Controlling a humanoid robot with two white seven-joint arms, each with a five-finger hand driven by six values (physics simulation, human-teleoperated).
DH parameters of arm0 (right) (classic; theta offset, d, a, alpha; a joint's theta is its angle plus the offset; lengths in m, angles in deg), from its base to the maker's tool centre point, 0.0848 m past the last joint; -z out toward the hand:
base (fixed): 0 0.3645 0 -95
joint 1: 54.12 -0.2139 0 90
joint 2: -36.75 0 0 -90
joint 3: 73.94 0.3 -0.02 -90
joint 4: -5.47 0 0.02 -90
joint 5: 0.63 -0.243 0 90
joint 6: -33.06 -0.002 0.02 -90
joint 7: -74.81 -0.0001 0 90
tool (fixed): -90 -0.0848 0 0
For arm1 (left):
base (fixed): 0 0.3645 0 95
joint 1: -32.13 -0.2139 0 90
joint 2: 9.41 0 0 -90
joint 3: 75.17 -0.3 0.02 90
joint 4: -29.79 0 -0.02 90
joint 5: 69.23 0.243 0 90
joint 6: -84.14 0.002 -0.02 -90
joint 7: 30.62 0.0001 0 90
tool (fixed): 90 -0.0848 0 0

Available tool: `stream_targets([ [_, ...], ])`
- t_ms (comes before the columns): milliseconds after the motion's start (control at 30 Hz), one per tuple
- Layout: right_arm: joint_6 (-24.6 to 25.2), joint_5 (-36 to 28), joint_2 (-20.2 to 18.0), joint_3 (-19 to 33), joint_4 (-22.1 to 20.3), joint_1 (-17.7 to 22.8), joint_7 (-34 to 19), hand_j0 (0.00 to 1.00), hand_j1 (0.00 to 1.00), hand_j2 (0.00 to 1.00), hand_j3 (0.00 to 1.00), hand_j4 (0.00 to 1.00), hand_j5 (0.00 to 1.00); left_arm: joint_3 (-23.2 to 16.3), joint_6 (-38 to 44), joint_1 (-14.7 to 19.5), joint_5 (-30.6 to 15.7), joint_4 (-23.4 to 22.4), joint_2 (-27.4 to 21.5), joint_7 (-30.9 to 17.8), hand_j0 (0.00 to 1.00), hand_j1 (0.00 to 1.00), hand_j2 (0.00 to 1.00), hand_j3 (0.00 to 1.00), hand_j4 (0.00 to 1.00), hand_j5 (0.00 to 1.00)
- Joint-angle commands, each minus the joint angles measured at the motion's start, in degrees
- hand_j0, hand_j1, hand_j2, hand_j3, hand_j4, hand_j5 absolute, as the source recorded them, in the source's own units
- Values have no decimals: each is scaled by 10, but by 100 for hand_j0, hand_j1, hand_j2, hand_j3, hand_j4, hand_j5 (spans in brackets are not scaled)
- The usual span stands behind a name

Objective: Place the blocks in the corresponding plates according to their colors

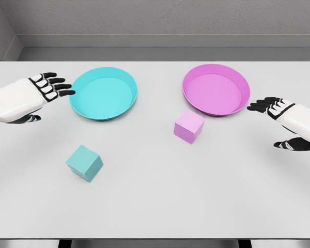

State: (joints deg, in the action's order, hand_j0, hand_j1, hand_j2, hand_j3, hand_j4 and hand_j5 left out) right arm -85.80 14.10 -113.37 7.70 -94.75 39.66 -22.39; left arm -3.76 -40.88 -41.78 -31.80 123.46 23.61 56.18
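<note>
A cyan plate sits at the back left of the white table, and a pink plate at the back right. A cyan block rests on the table in front of the cyan plate. In front of the pink plate, a little to its left, lies a pink block. My left hand hovers open just left of the cyan plate, fingers pointing toward it. My right hand is open to the right of the pink plate, holding nothing.
The white table ends at a grey wall behind and at its front edge near the bottom of the view.
</note>
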Motion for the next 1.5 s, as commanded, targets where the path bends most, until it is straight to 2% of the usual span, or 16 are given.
stream_targets([
  [0, 0, -3, -1, 0, -1, 0, -14, 100, 100, 100, 100, 100, 100, 0, 0, 0, -3, 2, -4, 0, 100, 100, 100, 100, 100, 100],
  [100, 2, -5, -1, 2, -1, -1, -18, 100, 100, 100, 100, 100, 100, 0, 0, -4, -3, 10, -15, 0, 100, 100, 100, 100, 100, 100],
  [133, 4, -6, 0, 2, 0, -6, -18, 100, 100, 100, 100, 100, 100, 0, 0, -18, -3, 27, -29, 0, 100, 100, 100, 100, 100, 100],
  [233, 7, -6, 21, -1, 0, -24, -18, 100, 100, 100, 100, 100, 100, -1, 0, -34, -3, 43, -42, 0, 100, 100, 100, 100, 100, 100],
  [333, 9, -8, 23, -17, 5, -47, -19, 100, 100, 100, 100, 100, 100, -3, 0, -62, -4, 61, -55, -1, 100, 100, 100, 100, 100, 100],
  [367, 31, -5, 29, -38, 5, -69, -24, 100, 100, 100, 100, 100, 100, -4, 0, -63, -3, 70, -59, -1, 100, 100, 100, 100, 100, 100],
  [433, 53, -5, 46, -106, 3, -145, -96, 100, 100, 100, 100, 100, 100, -4, 0, -70, -2, 74, -60, -15, 100, 100, 100, 100, 100, 100],
  [500, 54, -5, 58, -147, 2, -190, -139, 100, 100, 100, 100, 100, 100, -5, 0, -75, -3, 78, -56, -69, 100, 100, 100, 100, 100, 100],
  [633, 100, -4, 91, -221, 2, -274, -236, 100, 100, 100, 100, 100, 100, -13, 0, -76, -3, 78, -52, -74, 100, 100, 100, 100, 100, 100],
  [800, 110, -4, 127, -280, 4, -339, -273, 100, 100, 100, 100, 100, 100, -26, 0, -78, -3, 80, -38, -75, 100, 100, 100, 100, 100, 100],
  [1000, 152, -2, 162, -332, 5, -406, -274, 100, 100, 100, 100, 100, 100, -38, 0, -79, -3, 82, -5, -74, 100, 100, 100, 100, 100, 100],
  [1167, 174, 3, 180, -364, 24, -436, -274, 100, 100, 100, 100, 100, 100, -47, 0, -84, -3, 83, 8, -76, 100, 100, 100, 100, 100, 100],
  [1233, 174, 4, 186, -365, 32, -439, -274, 100, 100, 100, 100, 100, 100, -48, 0, -90, -3, 83, 11, -104, 100, 100, 100, 100, 100, 100],
  [1467, 174, 23, 202, -365, 78, -450, -274, 100, 100, 100, 100, 100, 100, -48, 0, -91, -3, 83, 28, -105, 100, 100, 100, 100, 100, 100],
])
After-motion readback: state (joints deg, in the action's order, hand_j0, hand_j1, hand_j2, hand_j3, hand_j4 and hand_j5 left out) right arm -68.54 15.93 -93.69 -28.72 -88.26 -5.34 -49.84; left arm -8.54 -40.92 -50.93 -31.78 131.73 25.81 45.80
